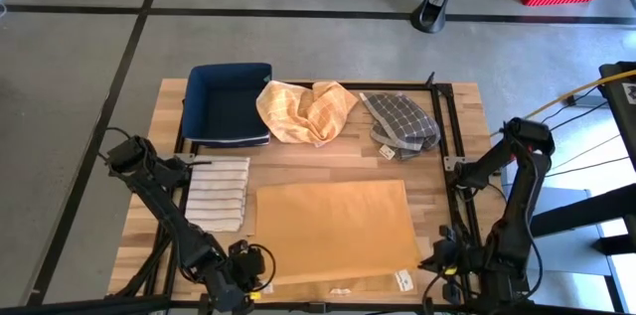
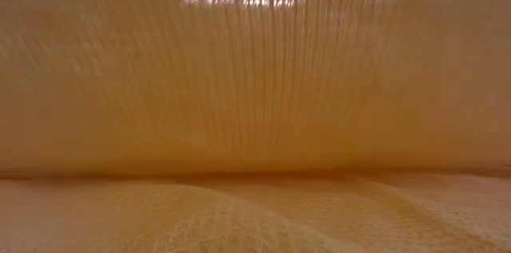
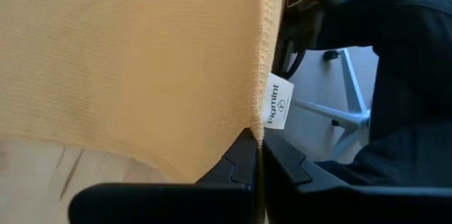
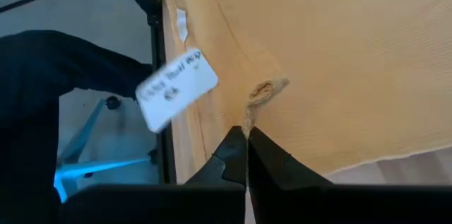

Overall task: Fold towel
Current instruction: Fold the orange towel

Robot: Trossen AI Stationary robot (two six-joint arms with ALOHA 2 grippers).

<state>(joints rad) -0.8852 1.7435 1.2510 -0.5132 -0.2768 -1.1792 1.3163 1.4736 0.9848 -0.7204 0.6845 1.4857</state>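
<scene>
An orange-tan towel (image 1: 333, 231) lies spread on the middle of the table, with white labels at its near edge (image 1: 403, 279). My left gripper (image 1: 250, 267) is at the towel's near left corner and my right gripper (image 1: 439, 255) at its near right corner; both are shut on the cloth. In the left wrist view the fingers (image 3: 240, 160) close on the towel's edge beside a white label (image 3: 277, 104). In the right wrist view the fingers (image 4: 233, 153) close beside another white label (image 4: 176, 88). The towel's weave (image 2: 255, 85) fills the low view. My left gripper pinches the towel's edge (image 3: 256, 128) between its two fingers at the near left corner, next to the label. The cloth runs away from the fingertips over the table. My right gripper pinches a small puckered bit of the towel's edge (image 4: 248, 114) at the near right corner, close to a label. The rest of the towel stretches away from the fingers.
At the far side sit a dark blue tray (image 1: 229, 103), a crumpled yellow checked cloth (image 1: 306, 108) and a grey checked cloth (image 1: 400, 121). A folded striped towel (image 1: 219, 194) lies left of the orange towel. A black frame (image 1: 447, 146) stands along the right side.
</scene>
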